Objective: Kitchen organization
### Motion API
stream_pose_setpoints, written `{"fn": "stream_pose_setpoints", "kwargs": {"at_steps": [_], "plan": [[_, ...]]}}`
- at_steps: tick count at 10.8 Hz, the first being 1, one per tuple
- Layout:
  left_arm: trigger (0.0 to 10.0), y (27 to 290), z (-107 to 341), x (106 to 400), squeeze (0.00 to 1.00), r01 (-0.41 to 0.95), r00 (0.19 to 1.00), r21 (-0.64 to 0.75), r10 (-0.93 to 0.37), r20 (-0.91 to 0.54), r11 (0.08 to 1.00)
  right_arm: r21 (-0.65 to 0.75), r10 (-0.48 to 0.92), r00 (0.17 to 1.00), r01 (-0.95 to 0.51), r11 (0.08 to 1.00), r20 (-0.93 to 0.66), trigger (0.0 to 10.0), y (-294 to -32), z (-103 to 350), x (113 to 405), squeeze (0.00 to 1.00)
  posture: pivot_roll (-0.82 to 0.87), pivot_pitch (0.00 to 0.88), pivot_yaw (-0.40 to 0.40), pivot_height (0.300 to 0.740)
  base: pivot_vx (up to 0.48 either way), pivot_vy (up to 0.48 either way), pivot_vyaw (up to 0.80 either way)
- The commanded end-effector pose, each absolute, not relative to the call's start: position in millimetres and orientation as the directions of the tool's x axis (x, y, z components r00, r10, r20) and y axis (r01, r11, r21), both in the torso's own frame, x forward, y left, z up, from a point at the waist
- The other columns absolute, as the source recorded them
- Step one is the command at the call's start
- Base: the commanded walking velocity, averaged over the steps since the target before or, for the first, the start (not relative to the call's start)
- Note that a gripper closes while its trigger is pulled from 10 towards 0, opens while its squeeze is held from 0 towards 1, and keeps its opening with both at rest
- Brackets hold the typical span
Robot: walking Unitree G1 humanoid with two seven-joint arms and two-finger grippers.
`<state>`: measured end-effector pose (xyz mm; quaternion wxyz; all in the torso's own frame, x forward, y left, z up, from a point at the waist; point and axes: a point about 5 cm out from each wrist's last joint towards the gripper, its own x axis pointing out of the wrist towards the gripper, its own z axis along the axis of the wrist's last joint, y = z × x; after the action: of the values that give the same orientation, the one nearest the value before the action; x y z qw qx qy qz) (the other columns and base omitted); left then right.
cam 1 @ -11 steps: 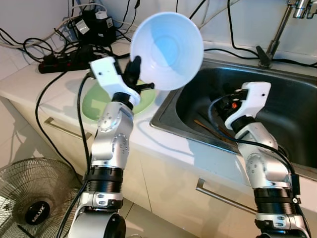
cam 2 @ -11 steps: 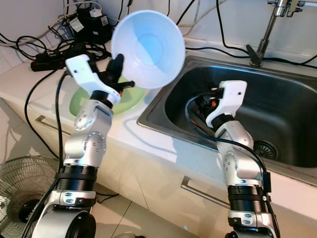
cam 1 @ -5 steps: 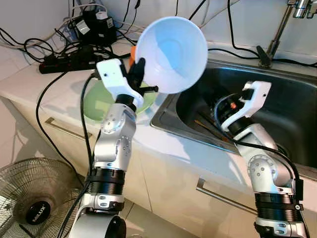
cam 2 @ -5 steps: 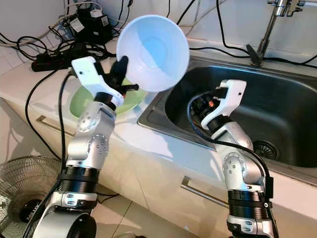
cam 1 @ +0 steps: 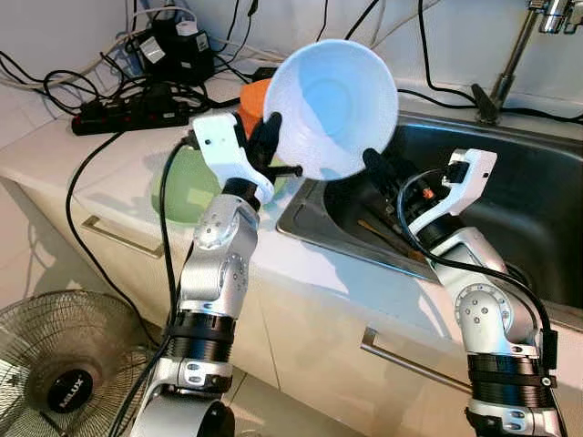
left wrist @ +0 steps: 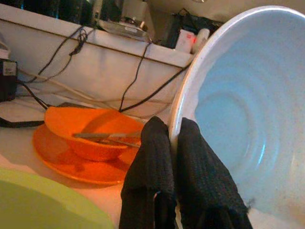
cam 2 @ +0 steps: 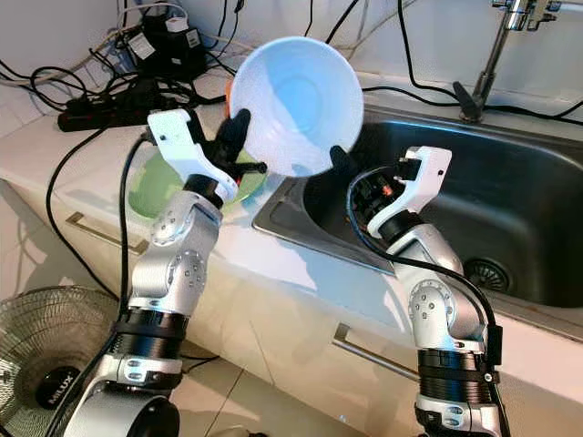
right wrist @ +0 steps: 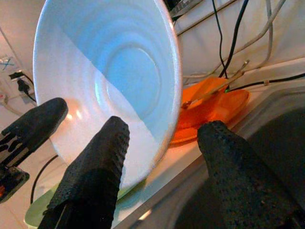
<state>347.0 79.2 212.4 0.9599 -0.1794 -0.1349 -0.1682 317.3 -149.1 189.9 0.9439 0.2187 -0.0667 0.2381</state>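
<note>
While the left tool (left wrist: 172,143) pinches the white bowl (cam 1: 332,107), the right tool (right wrist: 159,157) gapes, perhaps touching it

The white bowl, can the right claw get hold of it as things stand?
Probably yes. The right claw is open, one finger on either side of the white bowl rim. The left claw pinches the opposite rim, holding it tilted in the air, with nothing between.

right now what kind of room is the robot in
Most likely a home kitchen: a steel sink with a tap set into a white counter, and bowls out, including the white bowl held by the left gripper.
</note>
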Motion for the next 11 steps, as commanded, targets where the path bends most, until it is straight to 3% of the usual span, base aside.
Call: {"fn": "stream_pose_setpoints", "kwargs": {"at_steps": [1,5,6,7,11], "plan": [[10.0,75.8,216.0,345.9,0.0,0.397,0.895,-0.287,-0.298,0.332,0.872,0.383,0.427,0.87,-0.492,0.782,0.245,10.0,-146.3,195.2,316.8,0.0,0.01,0.0,0.106,0.74,0.0,0.0,0.0],[10.0,67.8,215.7,342.6,0.0,0.449,0.874,-0.282,-0.352,0.334,0.848,0.396,0.39,0.893,-0.449,0.801,0.224,10.0,-146.3,191.5,320.8,0.0,0.02,0.0,0.105,0.74,0.0,0.0,0.0],[10.0,67.8,215.8,342.7,0.0,0.451,0.874,-0.282,-0.354,0.334,0.847,0.401,0.379,0.899,-0.437,0.805,0.22,4.5,-147.3,190.9,321.9,0.0,0.02,0.0,0.105,0.74,0.0,0.0,0.0],[10.0,67.7,215.7,342.8,0.0,0.453,0.873,-0.282,-0.357,0.333,0.846,0.403,0.373,0.901,-0.433,0.806,0.221,0.0,-147.8,190.8,322.5,0.0,0.02,0.0,0.104,0.74,0.0,0.0,0.0],[10.0,66.3,214.6,342.1,0.0,0.463,0.869,-0.273,-0.37,0.33,0.844,0.418,0.366,0.903,-0.429,0.801,0.227,0.0,-146.5,191.2,323.5,0.0,0.02,0.0,0.104,0.74,0.0,0.0,0.0]]}}
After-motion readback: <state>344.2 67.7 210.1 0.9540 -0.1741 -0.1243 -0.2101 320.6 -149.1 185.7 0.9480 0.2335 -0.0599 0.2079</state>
